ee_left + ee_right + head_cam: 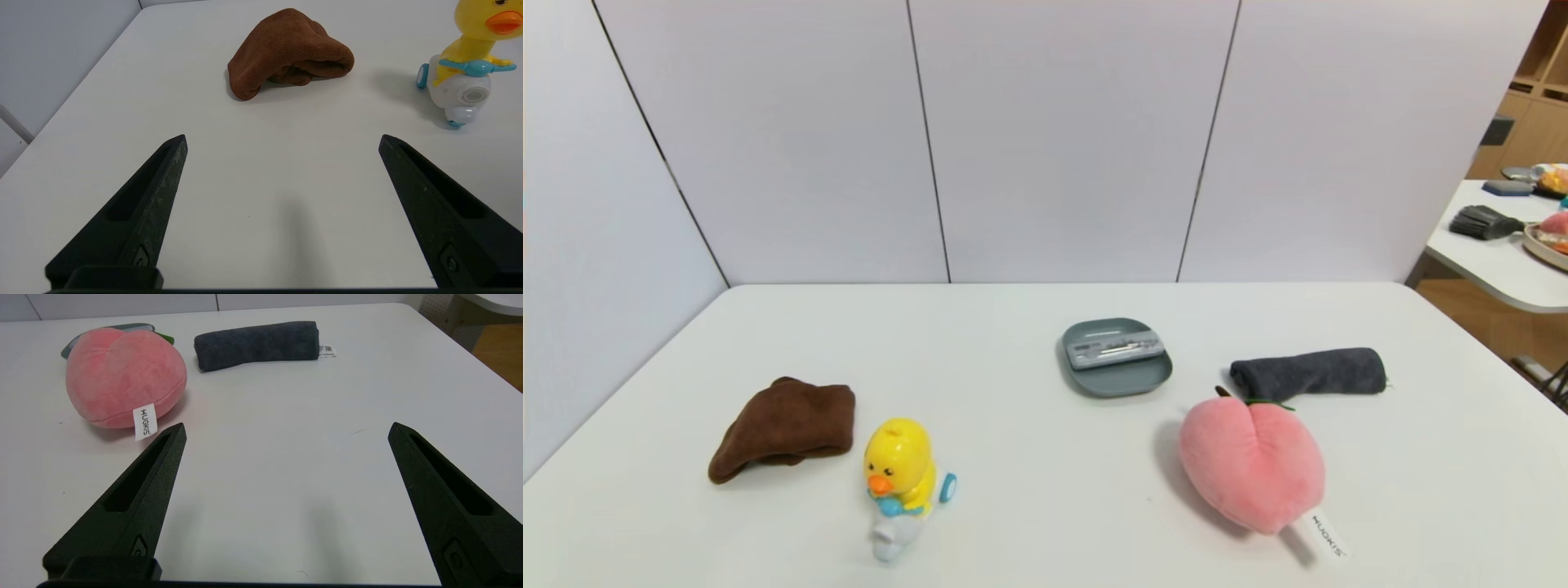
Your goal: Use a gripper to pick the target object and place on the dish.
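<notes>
Your case (1114, 352) already lay on the dish (1116, 379); both grippers, left (282, 141) and right (287, 428), hung parked, jaws wide, nothing held. Next: likely none.

hidden: shallow grey-blue square dish (106, 327) mostly behind the pink plush peach (122, 375), beyond the right gripper (286, 430) | cut off: yellow plastic duck toy (470, 61) head at frame edge, beyond the left gripper (282, 139) | unreadable: markings on flat silver-grey rectangular case (1115, 351)
</notes>
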### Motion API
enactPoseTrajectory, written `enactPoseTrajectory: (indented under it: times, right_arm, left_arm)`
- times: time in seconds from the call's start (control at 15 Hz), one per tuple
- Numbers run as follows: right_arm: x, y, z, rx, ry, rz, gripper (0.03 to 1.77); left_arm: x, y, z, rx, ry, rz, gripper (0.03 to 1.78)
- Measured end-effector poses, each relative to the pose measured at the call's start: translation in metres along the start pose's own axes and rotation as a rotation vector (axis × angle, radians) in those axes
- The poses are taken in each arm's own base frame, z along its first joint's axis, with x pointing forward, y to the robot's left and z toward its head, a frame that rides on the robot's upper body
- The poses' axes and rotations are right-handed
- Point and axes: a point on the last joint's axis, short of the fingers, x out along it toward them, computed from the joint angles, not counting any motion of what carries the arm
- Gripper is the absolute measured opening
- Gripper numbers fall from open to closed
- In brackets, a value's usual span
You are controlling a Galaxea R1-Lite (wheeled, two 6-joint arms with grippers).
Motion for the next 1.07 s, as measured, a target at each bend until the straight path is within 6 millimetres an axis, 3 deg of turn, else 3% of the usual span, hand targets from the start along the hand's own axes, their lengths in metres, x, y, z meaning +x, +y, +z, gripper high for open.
enactPoseTrajectory:
  times: [1.07]
  right_arm:
    - [0.0,0.0,-0.0001,-0.002,0.001,0.001,1.71]
  left_arm:
    - [0.0001,0.0005,0.0004,-0.039,-0.002,0.021,1.69]
